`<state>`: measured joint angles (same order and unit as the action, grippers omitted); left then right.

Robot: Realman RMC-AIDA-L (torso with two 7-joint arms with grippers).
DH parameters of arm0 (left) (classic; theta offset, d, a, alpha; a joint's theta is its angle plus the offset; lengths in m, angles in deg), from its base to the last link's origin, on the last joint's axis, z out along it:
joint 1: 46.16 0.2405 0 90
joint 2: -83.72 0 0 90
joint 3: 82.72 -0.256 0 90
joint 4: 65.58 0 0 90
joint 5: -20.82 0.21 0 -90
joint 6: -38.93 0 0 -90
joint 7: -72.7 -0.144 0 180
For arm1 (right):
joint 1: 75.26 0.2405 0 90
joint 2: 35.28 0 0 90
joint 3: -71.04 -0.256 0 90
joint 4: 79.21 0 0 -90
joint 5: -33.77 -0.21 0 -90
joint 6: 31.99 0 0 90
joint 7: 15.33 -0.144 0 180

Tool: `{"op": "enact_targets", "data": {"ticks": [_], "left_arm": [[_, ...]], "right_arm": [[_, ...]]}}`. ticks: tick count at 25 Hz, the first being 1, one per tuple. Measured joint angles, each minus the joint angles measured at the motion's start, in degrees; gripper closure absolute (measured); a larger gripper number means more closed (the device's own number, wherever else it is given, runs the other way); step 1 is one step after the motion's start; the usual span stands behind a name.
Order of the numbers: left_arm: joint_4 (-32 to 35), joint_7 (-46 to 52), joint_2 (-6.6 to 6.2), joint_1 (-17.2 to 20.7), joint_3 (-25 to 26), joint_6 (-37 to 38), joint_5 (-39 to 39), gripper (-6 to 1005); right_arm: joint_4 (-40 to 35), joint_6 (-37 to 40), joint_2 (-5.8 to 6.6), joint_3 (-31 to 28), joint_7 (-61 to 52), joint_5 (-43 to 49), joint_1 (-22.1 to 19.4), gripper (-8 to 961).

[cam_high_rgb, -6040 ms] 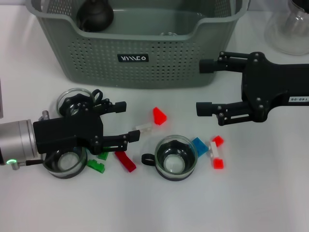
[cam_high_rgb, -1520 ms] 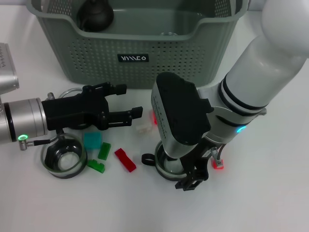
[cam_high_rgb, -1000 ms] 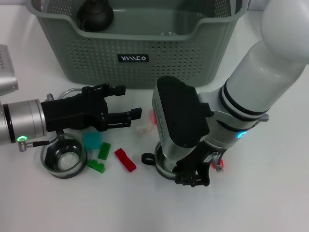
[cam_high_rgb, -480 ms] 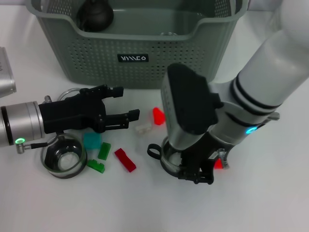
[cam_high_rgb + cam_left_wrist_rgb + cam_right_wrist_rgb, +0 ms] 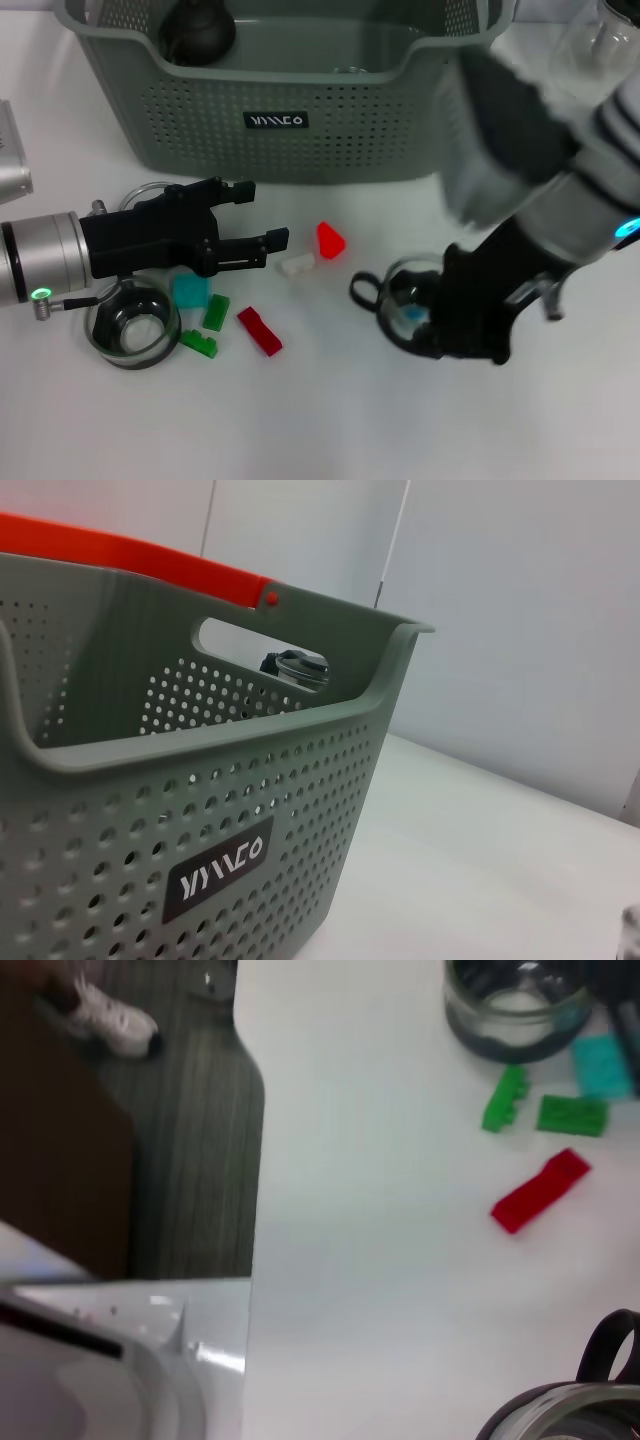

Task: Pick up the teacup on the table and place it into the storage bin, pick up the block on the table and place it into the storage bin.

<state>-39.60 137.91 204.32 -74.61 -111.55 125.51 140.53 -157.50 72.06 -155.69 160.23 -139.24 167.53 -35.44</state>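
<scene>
The teacup (image 5: 405,305) has shifted right across the white table (image 5: 300,420).

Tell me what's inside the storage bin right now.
In the head view, the storage bin holds a dark round object in its far left corner and something small and clear near the front wall. The rest of its floor is cut off from view.

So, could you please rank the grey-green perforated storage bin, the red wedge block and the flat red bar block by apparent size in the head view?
1. Grey-green perforated storage bin, by far.
2. Flat red bar block.
3. Red wedge block.
</scene>
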Motion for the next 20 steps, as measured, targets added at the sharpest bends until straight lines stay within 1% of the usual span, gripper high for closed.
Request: {"op": "enact_targets", "data": {"ticks": [5,8,11,14,17,19,20], "left_arm": [[-0.11,0.0,-0.04,-0.01,0.0,0.0,0.0,140],[-0.09,0.0,-0.08,-0.02,0.0,-0.03,0.0,139],[0.0,0.0,-0.1,-0.03,0.0,-0.06,0.02,139],[0.02,0.0,-0.1,-0.03,0.0,-0.08,0.02,139],[0.04,0.0,-0.08,-0.14,0.01,-0.11,0.02,139],[0.04,0.0,-0.06,-0.39,0.0,-0.1,0.01,139],[0.04,0.0,-0.06,-0.51,0.01,-0.11,0.01,139]], "right_arm": [[-5.01,7.67,0.11,-12.28,0.57,-1.51,0.03,894],[-7.64,9.37,0.62,-18.2,0.42,-4.2,1.12,896],[-9.38,9.64,0.97,-22.61,-0.64,-6.82,2.65,891],[-9.52,9.51,1.15,-28.58,-2.57,-9.96,5.88,886],[-9.06,8.06,0.64,-36.78,-3.64,-10.11,11.09,881],[-8.77,4.9,0.22,-39.49,-3.9,-8.06,13.69,878],[-8.58,1.94,0.11,-39.62,-4.19,-6.38,14.71,876]]}}
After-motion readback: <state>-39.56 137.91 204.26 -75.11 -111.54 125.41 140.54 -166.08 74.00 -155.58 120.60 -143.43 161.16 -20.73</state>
